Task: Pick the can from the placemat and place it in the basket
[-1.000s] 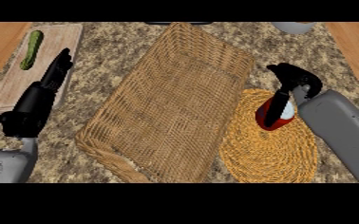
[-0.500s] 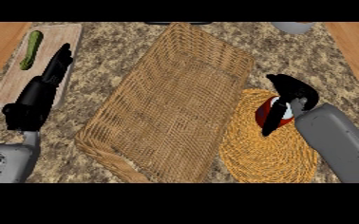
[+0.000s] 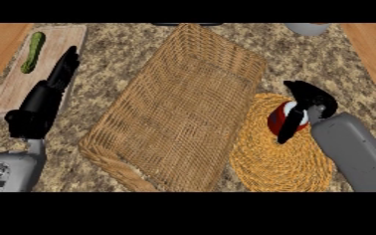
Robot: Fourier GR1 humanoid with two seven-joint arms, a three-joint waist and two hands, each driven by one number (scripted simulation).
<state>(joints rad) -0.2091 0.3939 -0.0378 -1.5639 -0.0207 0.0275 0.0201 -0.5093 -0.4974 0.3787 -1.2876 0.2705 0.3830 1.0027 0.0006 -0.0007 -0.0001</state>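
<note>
Basket (image 3: 183, 109), woven and rectangular, lies across the middle of the table (image 3: 117, 45), tilted so that its long side runs from 7 o'clock to 1 o'clock; its woven floor shows from wall to wall. Touching its edge at 4 o'clock is a round straw placemat (image 3: 272, 162), and the can (image 3: 282, 120), red with a pale top, stands on the upper part of that placemat, outside the basket.

The right robot hand (image 3: 312, 99) is open beside the can: dark fingers reach past its far side and one runs down its front, so the can is not yet enclosed while it stands on the placemat. The left robot hand (image 3: 51, 89) shows at 9 o'clock with straight fingers pointing toward 12 o'clock, over the edge of a wooden cutting board (image 3: 15, 87) and holding nothing. A cucumber (image 3: 32, 53) lies on that board at 10 o'clock.

Compared with a second ago, the right robot hand has only shifted slightly beside the can. Since half a second ago, the can, the placemat and the basket sit where they were, and the left robot hand has barely shifted.
</note>
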